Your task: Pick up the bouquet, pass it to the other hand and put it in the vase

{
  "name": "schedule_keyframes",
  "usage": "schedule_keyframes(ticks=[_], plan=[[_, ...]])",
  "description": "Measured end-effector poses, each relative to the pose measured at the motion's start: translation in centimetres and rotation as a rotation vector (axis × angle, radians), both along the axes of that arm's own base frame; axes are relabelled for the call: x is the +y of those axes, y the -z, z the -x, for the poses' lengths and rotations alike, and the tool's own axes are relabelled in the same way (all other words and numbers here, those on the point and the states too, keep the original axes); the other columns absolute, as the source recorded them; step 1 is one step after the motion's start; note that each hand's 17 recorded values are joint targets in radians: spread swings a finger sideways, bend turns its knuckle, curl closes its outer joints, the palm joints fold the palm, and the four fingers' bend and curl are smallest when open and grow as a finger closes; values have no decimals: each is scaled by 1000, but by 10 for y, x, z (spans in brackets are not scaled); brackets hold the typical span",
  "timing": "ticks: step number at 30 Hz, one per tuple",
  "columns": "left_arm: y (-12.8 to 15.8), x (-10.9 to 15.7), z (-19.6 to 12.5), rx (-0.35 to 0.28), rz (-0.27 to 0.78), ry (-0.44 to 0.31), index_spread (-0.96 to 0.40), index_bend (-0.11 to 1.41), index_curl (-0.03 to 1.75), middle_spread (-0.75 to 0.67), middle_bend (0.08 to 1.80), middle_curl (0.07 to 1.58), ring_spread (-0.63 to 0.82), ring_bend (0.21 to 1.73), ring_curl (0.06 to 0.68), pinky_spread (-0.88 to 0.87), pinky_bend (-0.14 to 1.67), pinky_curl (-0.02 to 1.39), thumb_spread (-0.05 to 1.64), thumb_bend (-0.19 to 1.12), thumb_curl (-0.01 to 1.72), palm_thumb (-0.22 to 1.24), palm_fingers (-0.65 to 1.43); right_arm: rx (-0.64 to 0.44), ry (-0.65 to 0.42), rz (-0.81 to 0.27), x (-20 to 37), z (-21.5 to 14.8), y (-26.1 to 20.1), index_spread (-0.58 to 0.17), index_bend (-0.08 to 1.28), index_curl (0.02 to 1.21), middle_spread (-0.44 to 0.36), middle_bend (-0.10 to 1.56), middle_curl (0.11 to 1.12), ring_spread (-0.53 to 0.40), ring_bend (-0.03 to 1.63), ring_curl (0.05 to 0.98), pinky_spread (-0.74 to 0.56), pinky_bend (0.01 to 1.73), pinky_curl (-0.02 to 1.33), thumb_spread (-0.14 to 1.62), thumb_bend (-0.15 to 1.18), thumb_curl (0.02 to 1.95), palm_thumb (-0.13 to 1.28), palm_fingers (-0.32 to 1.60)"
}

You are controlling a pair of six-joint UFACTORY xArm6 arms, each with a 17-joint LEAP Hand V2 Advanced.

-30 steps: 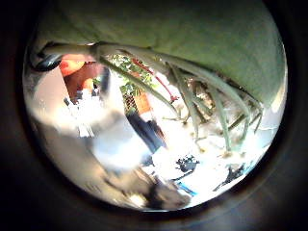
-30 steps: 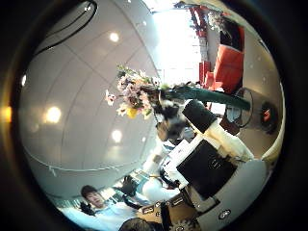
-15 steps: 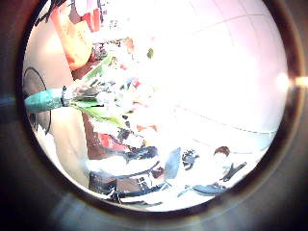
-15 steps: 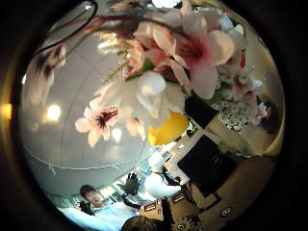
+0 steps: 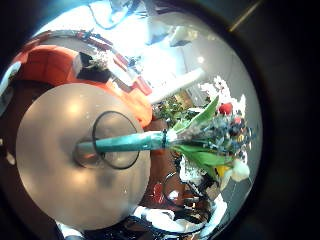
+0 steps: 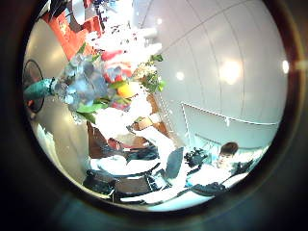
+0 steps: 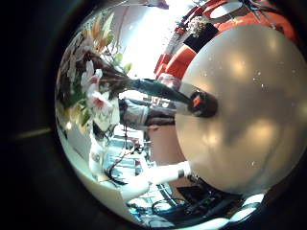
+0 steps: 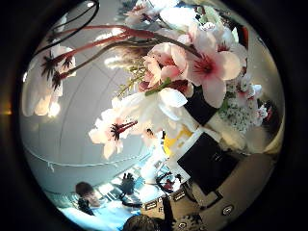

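The bouquet has pale flowers, broad leaves and a wrapped stem. It stands over a round table, away from my left palm, and the stem passes through the ring-shaped rim of a see-through vase. The left thumb side palm view shows the bouquet with my right hand just under the flowers. The right little finger side palm view shows the stem running down to the table. The flowers fill the right thumb side palm view.
Upholstered seats stand on the floor beyond the round table. A white arm reaches in toward the bouquet. Part of my right hand shows below the flowers.
A second ago the stems lay close across my left palm; now the bouquet is away from it. It was away from my right palm; now its flowers fill that view.
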State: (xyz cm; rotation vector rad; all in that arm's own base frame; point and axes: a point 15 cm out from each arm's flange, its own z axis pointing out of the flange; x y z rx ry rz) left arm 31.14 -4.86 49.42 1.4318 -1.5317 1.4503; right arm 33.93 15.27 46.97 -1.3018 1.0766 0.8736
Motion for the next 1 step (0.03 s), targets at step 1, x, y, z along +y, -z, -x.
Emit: schedule_keyframes(ticks=[1], plan=[[2, -1, 0, 5, 0, 5, 181, 137, 256, 581, 167, 268, 666, 483, 166, 593, 184, 354, 768, -37, 355, 128, -118, -3, 3, 2, 0, 0, -1, -316, 290, 523, -76, 362, 427, -39, 681, 256, 413, 552, 161, 1012, -19, 588, 794, 511]])
